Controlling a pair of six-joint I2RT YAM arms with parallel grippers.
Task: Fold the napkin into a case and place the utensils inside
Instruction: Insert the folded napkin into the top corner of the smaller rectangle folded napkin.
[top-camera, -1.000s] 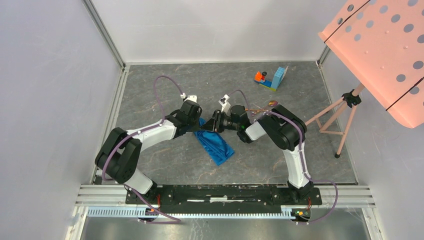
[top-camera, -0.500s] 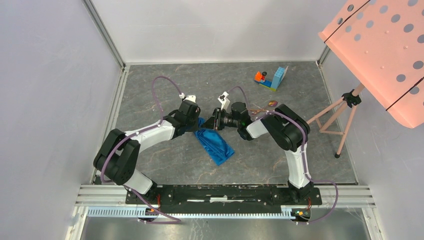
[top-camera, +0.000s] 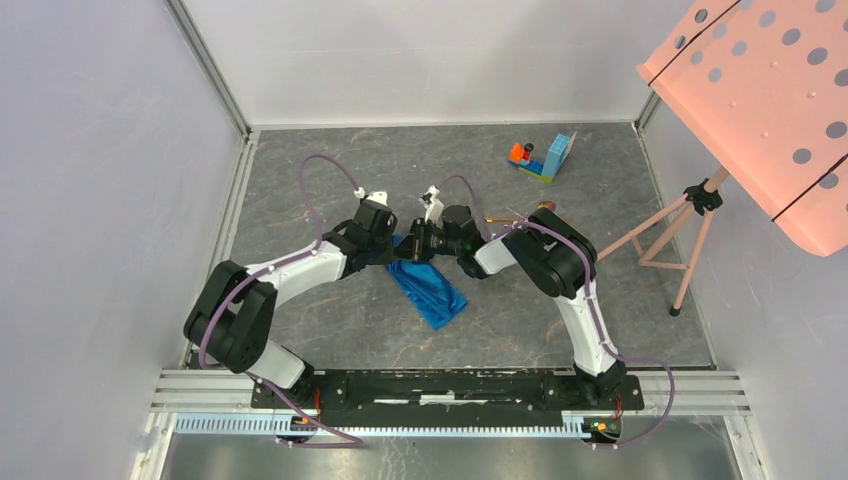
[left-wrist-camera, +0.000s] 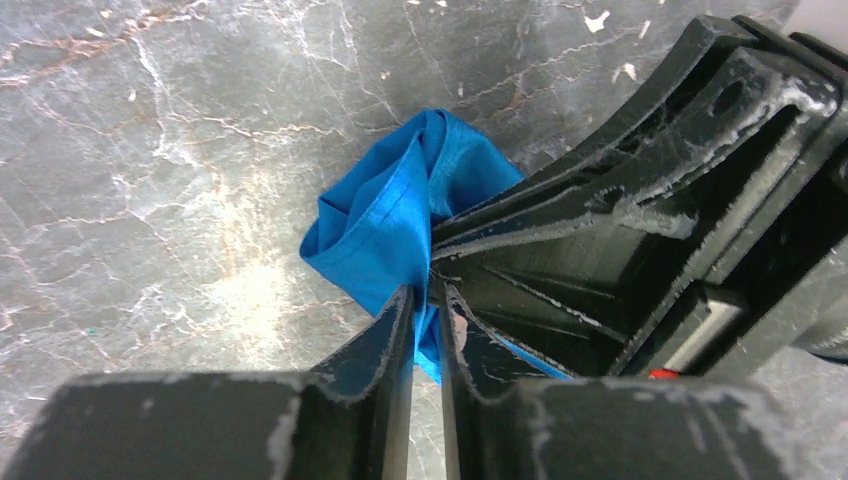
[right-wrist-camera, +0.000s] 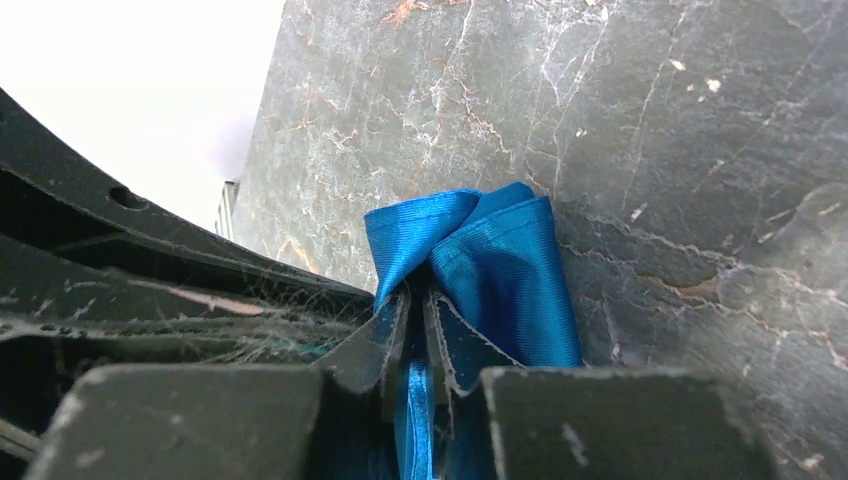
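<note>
Left end effector has its fingers slightly open around, and right end effector pinches, the bunched far end of the napkin, which lies folded on the surface between them. Crowded so close, they could collide, or tug unevenly and spoil the fold.

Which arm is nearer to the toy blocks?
Right. The right arm's elbow is just below the toy blocks in the top view; the left arm lies beyond the napkin, far to their left.

Napkin lies on table, toy blocks behind-right.
</note>
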